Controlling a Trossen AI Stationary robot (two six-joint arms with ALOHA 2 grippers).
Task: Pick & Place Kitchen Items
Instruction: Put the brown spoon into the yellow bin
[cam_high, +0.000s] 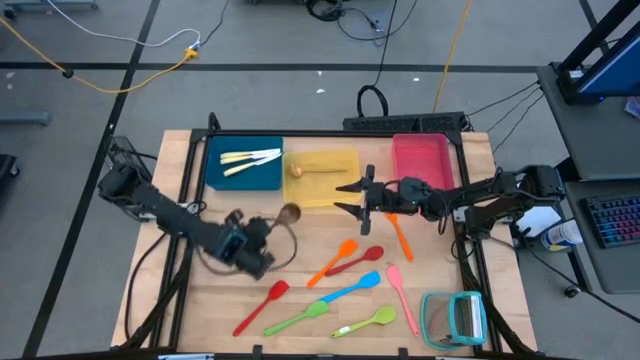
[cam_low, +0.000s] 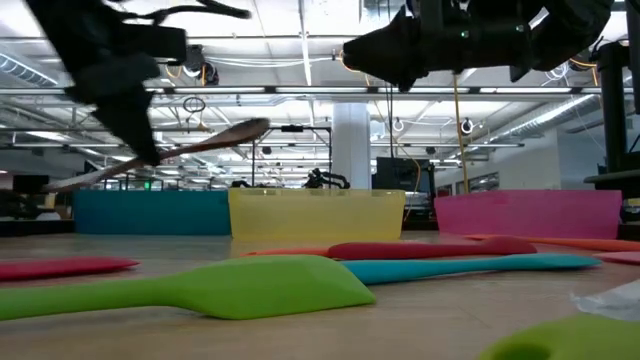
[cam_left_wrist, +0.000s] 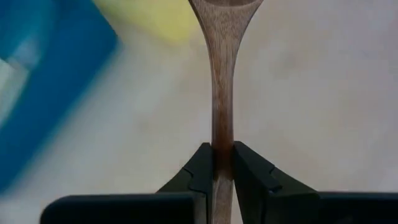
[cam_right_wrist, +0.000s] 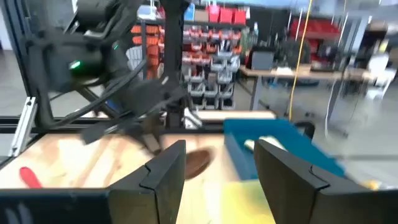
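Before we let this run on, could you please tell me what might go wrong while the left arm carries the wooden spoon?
1. The left pincer pinches the wooden spoon by its thin handle, so the spoon could swing or slip.
2. The right pincer hangs open at the yellow tray's right edge, not far from the spoon's bowl; the two arms might collide there.
3. The yellow tray already holds another wooden spoon, which a drop could knock.
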